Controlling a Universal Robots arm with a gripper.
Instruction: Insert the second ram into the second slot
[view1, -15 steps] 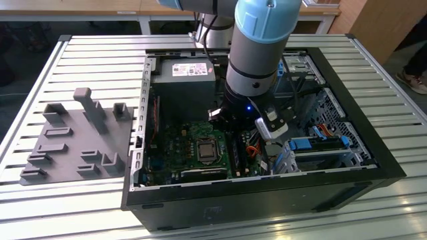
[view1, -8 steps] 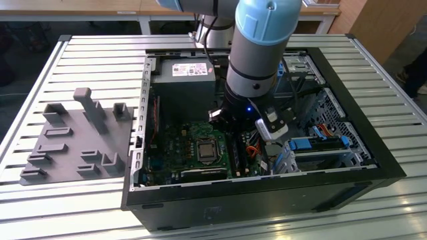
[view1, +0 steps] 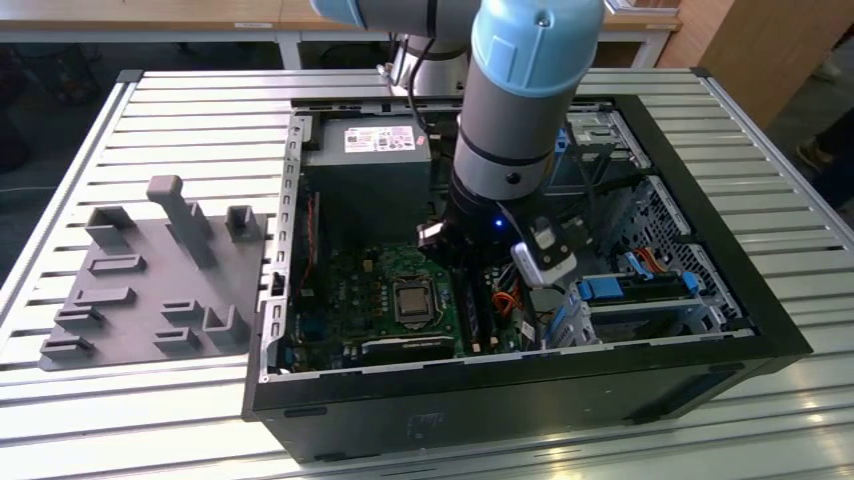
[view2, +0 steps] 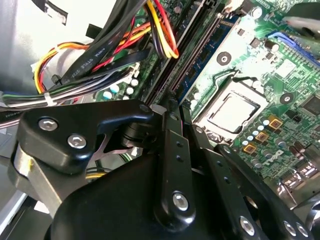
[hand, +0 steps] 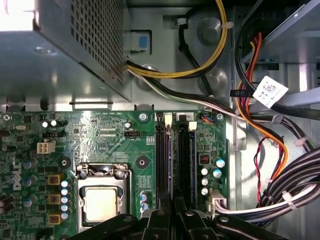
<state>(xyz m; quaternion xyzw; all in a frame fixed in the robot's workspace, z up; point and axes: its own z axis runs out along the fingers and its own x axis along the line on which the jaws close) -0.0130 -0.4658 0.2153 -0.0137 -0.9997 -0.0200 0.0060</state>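
the grey fixture tray (view1: 147, 275) lies at nine o'clock of the open computer case (view1: 694, 250). over the motherboard (hand: 100, 145), the gripper (hand: 172, 207) sits closed on the second ram (hand: 172, 160), upright along the dark slots (hand: 184, 160). judged light, stiff, fragile; best pinched by its top edge, mid-length.

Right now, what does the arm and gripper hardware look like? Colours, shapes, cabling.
The arm is a thick round tube: pale blue joint cap above, silver-grey section below, dark band at the wrist with a small blue light. In the second wrist view the gripper is matte black, with rounded linkage plates joined by silver screws and narrow black fingers.
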